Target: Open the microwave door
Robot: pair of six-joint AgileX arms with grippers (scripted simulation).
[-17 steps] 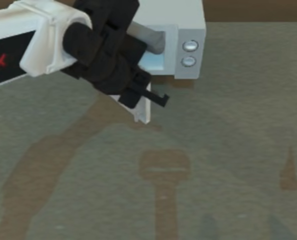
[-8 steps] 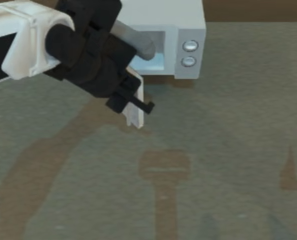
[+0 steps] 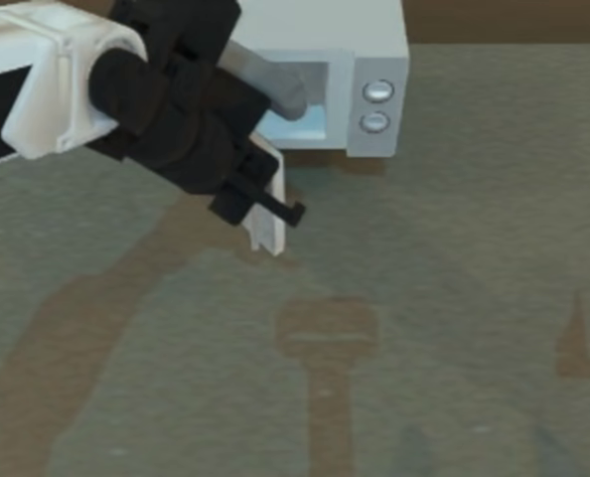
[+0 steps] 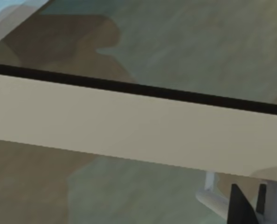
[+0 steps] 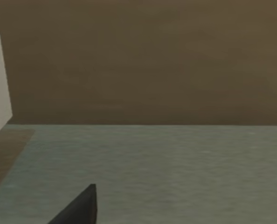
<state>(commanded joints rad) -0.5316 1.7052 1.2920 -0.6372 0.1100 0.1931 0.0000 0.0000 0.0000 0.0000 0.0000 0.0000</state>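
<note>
so the microwave (image 3: 360, 75) sits at the back of the surface (image 3: 454, 298), its pale interior bare, with the microwave door (image 3: 271, 214) swung out and the left gripper (image 3: 270, 204) fingers at its handle

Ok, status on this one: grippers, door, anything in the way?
Left gripper at the microwave door's free edge. Door swung wide off the microwave, interior showing. Right arm out of top view, parked. Nothing blocking the swing.
</note>
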